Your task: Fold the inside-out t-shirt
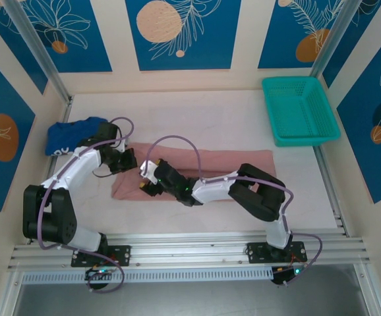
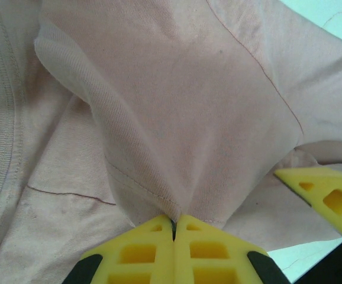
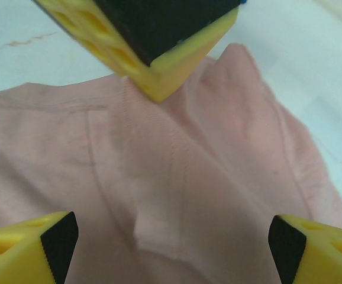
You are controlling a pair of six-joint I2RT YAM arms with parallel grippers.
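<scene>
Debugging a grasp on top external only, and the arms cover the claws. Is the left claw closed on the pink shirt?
Observer: Yes. In the left wrist view the left claw is shut, pinching a raised fold of the t-shirt right at a stitched hem.
Operator: And the right one?
Observer: The right claw is open. Its tips stand wide apart over the shirt fabric and grip nothing.
Operator: How close are the two?
Observer: Close. One of the right fingers sits just beside the left's pinch, not touching it.
</scene>
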